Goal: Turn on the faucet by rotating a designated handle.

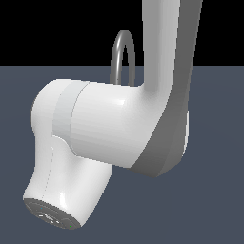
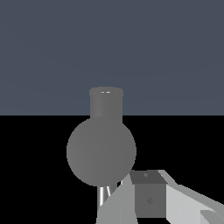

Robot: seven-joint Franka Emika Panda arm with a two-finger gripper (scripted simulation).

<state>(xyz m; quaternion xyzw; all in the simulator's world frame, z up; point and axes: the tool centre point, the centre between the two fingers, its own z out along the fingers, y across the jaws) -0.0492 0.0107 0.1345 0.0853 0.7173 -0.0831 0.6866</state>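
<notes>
The faucet (image 1: 123, 56) shows in the exterior view only as the top of its grey arched spout, rising behind the big white robot arm (image 1: 119, 128) near the middle of the picture. The arch stands upright, crossing the line where the blue-grey surface (image 1: 214, 190) meets the black background. Everything below the arch is hidden by the arm, so the base and the handle cannot be seen there.

In the wrist view the faucet (image 2: 101, 151) appears close up as a round grey mass with a short cylinder end beyond it. A thin, pale metal bar (image 2: 103, 196) pokes out from under the round mass; it may be the handle, though that cannot be told for sure.

Just beside that bar sits part of the tool (image 2: 151, 199), a grey and pale blocky shape at the edge of the picture. Its fingertips are out of sight, so whether it is released or clenched cannot be told.
</notes>
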